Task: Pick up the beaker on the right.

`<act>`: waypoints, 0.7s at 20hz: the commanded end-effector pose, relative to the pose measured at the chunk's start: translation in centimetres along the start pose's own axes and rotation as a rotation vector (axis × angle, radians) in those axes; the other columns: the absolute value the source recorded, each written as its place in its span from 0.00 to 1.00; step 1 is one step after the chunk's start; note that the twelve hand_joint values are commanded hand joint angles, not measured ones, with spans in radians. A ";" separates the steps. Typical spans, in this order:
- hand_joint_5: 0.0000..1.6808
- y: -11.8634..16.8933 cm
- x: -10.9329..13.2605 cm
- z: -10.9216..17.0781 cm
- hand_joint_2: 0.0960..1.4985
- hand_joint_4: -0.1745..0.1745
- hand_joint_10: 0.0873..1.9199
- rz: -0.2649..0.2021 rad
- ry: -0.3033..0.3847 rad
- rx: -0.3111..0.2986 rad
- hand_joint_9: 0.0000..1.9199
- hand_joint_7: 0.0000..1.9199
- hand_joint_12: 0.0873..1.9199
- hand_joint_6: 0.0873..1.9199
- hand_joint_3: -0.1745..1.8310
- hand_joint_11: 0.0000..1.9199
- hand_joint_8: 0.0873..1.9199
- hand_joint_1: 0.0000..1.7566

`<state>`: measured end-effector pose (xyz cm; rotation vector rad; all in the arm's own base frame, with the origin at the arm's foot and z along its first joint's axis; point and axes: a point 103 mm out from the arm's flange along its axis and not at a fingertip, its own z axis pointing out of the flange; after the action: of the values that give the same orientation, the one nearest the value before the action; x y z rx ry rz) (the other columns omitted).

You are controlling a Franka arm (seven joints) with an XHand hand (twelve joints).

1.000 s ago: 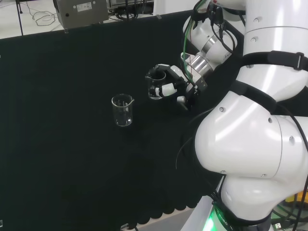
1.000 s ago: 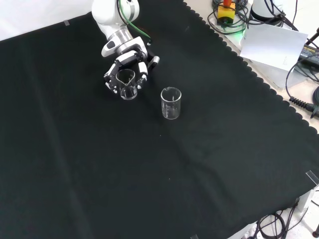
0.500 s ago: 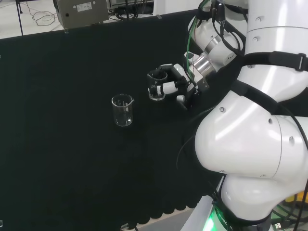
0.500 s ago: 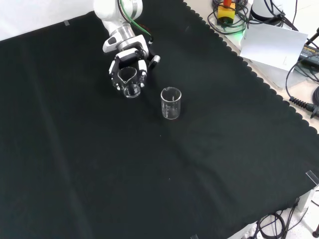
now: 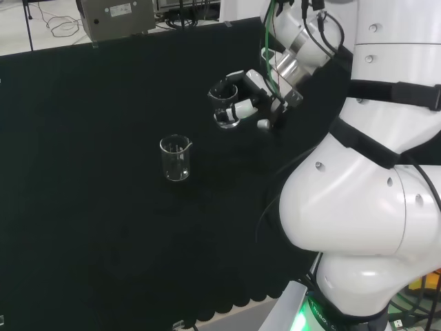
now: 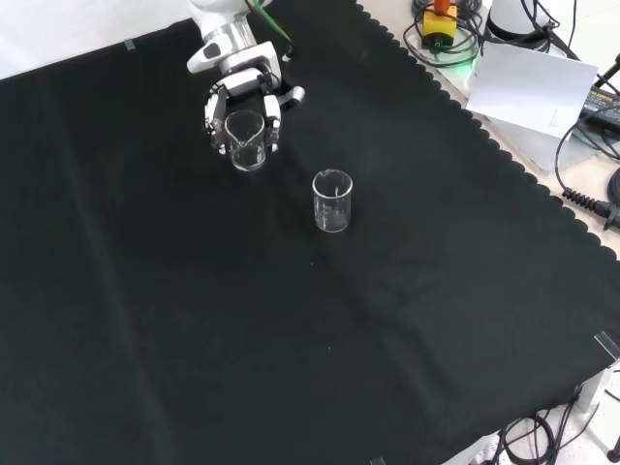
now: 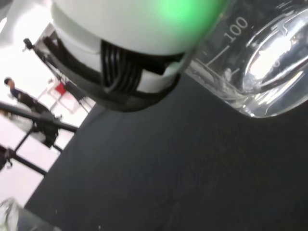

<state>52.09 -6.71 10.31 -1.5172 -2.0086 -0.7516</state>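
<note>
The hand (image 6: 242,108) has its fingers curled round the beaker (image 6: 244,141), which looks clear of the cloth (image 6: 291,339): the lift step. A second beaker (image 6: 332,201) stands nearby, apart. Next, raise it level without tilting

You are looking at a robotics lab: a bench (image 6: 407,320) draped in black cloth with a scalloped edge, clear graduated glass beakers (image 6: 332,201) on it, a grey metal equipment box (image 5: 116,16) at its far edge, and loose cables (image 6: 581,194), papers (image 6: 538,87) and electronics crowding the table beside it
</note>
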 end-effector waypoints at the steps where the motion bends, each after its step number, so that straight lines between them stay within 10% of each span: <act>1: 0.72 -2.1 1.2 -2.0 0.43 0.00 0.21 -0.034 -0.117 0.089 0.74 0.60 0.33 0.33 0.36 0.63 0.39 0.81; 14: 0.68 -5.3 7.6 -2.5 0.39 0.00 0.36 -0.026 -0.197 0.219 0.77 0.63 0.33 0.44 0.47 0.63 0.43 0.74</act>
<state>47.22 -6.21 15.25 -1.4869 -2.1594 -0.4919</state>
